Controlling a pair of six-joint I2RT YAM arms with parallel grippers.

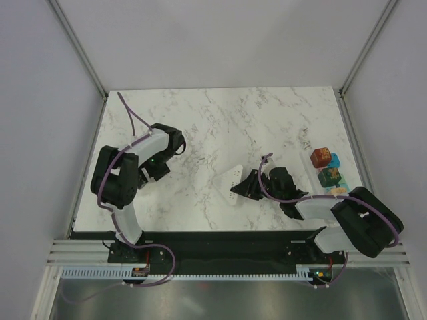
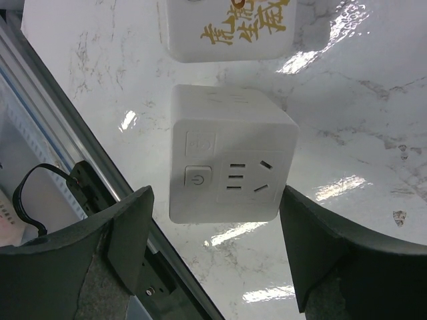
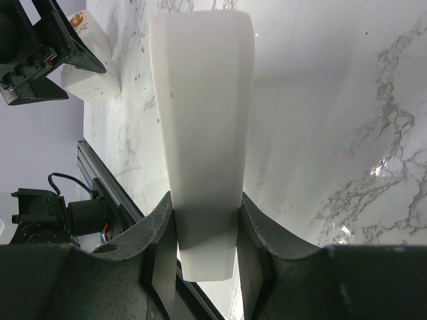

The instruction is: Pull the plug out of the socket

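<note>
The white cube socket (image 2: 230, 163) sits on the marble table with its power button and empty pin holes facing up. My left gripper (image 2: 215, 227) is open, its fingers (image 2: 130, 233) on either side of the socket's near edge without touching it. In the top view the socket is hidden under the left gripper (image 1: 155, 168). My right gripper (image 3: 205, 233) is shut on the long white power strip. In the top view the power strip lies mid-table in the right gripper (image 1: 248, 187), well apart from the socket. The socket also shows far off in the right wrist view (image 3: 93, 83).
A white box with gold characters (image 2: 227, 27) stands just behind the socket. A clear rack of coloured cubes (image 1: 327, 170) lies at the right edge. The table's near metal rail (image 2: 93, 173) runs close to the socket.
</note>
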